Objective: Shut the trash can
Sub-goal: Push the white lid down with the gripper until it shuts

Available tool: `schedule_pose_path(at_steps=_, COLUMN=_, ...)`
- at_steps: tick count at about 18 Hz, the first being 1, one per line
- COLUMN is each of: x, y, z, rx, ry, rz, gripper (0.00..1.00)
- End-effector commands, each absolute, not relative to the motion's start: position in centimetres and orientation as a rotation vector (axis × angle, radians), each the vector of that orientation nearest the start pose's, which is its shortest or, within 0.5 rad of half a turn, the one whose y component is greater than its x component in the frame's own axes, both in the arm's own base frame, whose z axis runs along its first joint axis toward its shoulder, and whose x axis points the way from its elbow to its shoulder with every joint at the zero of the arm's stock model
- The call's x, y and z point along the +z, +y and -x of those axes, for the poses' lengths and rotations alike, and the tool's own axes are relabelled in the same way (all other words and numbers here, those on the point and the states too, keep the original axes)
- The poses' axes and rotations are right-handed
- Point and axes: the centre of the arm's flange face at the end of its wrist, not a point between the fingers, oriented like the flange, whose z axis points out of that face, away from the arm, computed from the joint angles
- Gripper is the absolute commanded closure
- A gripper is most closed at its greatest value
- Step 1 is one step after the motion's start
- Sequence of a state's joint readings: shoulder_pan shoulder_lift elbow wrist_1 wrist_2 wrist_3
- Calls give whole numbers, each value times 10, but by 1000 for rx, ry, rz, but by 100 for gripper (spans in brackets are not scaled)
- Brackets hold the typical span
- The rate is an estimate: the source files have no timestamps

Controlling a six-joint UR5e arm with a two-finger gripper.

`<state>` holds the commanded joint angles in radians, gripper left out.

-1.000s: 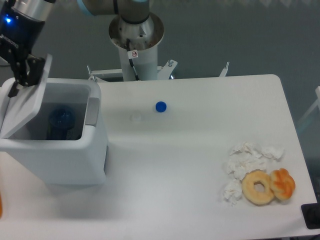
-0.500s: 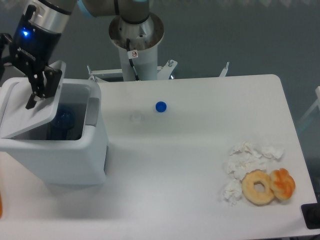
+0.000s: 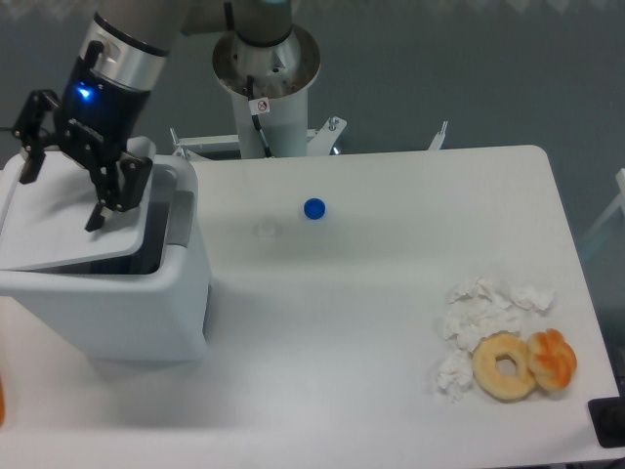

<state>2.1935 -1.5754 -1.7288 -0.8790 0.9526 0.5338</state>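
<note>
Since the earlier frames the lid [image 3: 73,210] has swung down from steeply tilted to nearly flat over the bin, and the gripper [image 3: 61,191] has shifted right along with it. Trash can [image 3: 107,293] sits at left edge of frame on the white table [image 3: 371,332], lid not fully shut, dark gap visible along its lower right edge. Grey latch tab [image 3: 183,217] on the can's right rim. Gripper fingers spread wide, one finger [image 3: 29,161] at far left, the other [image 3: 101,210] over the lid; holding nothing. Blue cap [image 3: 313,208] upper middle of table. Crumpled tissues [image 3: 483,313], a doughnut [image 3: 505,365] and an orange pastry [image 3: 553,358] at lower right.
</note>
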Motion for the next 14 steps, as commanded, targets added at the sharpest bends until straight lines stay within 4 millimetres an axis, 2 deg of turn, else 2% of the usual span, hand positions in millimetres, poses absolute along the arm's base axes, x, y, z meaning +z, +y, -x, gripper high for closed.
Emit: schedule_pose_path(at_steps=14, x=501, y=524, z=163, rx=-270, ry=64, rz=2387, gripper=0)
